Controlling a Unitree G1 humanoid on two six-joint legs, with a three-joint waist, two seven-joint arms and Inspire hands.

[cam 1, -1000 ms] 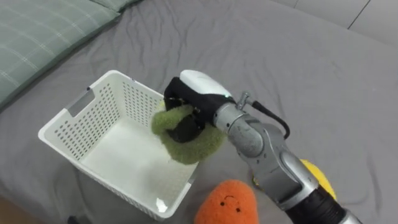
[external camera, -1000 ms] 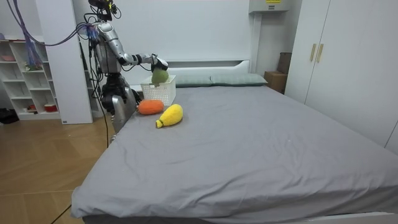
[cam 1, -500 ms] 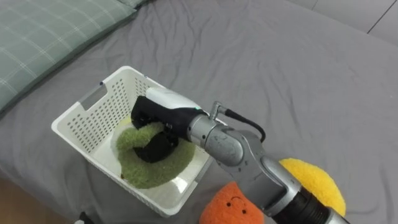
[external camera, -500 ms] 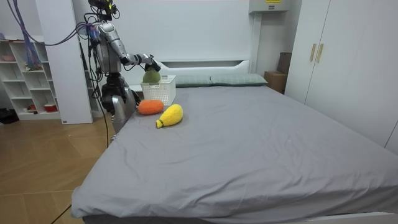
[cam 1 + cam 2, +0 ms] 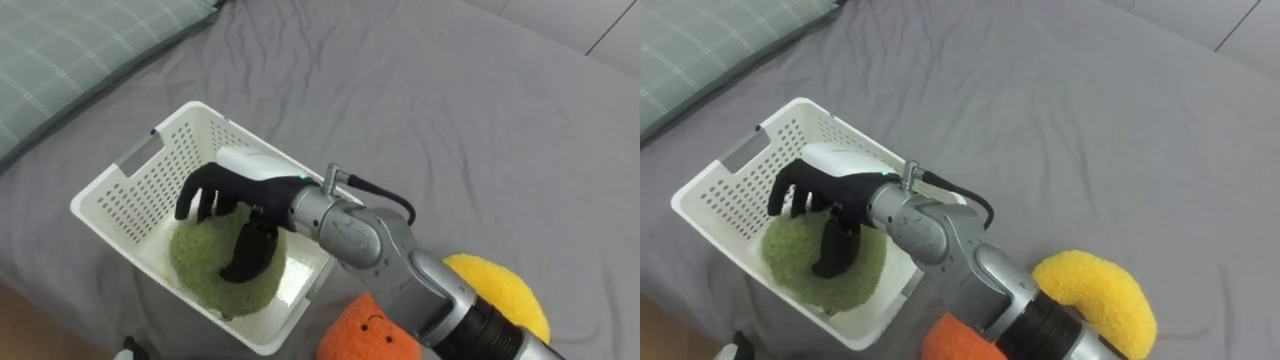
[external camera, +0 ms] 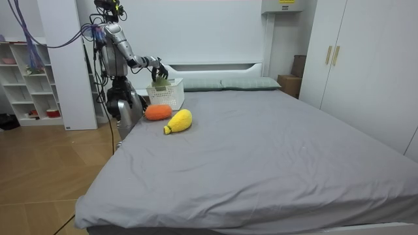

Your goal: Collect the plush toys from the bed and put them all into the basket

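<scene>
Right hand (image 5: 232, 190) spread over the green toy (image 5: 200, 268) in the basket (image 5: 108, 182); if I lift carelessly, fingers may snag the plush.

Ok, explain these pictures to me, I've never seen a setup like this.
This is a two-legged humanoid robot standing beside a bed. Two pictures come from cameras in its head, looking down; the third is from across the room. Its right hand, open, reaches into a white basket over a green plush toy lying inside. Nothing is held. An orange toy and a yellow toy lie on the bed beside the basket; a pillow lies beyond.
</scene>
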